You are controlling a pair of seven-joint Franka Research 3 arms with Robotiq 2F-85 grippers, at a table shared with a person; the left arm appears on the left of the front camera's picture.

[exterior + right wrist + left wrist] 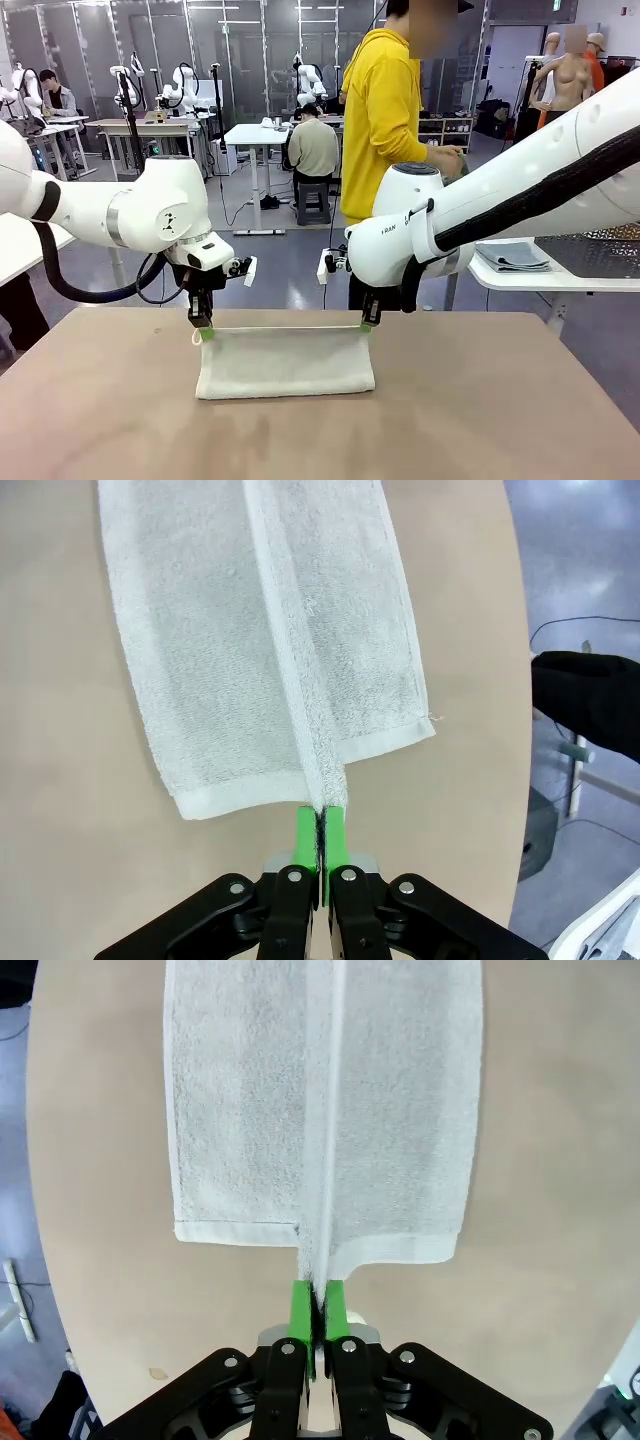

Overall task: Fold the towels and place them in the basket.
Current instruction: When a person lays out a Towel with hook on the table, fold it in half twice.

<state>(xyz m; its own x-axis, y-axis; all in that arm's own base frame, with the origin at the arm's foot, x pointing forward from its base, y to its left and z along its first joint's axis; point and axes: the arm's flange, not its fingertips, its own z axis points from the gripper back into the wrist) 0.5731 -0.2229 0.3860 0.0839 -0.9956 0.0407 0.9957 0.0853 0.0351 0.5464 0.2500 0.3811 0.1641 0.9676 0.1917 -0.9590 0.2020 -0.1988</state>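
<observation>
- The cream-white terry towel (285, 362) hangs mid-way across the tan table (500, 420), its long axis running left to right between the arms.
- The left gripper (202, 325) and right gripper (370, 318) are each clamped on one end of its raised middle fold.
- The dark grey mesh basket (600, 258) sits on a white side table (520, 280) far to the right, nearer the right arm and beside a folded blue-grey towel (512, 257).

A tan tabletop (480, 410) with rounded edges has one cream-white towel (285, 362) near its middle. The towel is held up by its lengthwise middle fold, with its two halves hanging down. To the right, a white side table (520, 281) bears a folded blue-grey towel (512, 256) beside a dark mesh basket (595, 252).
</observation>
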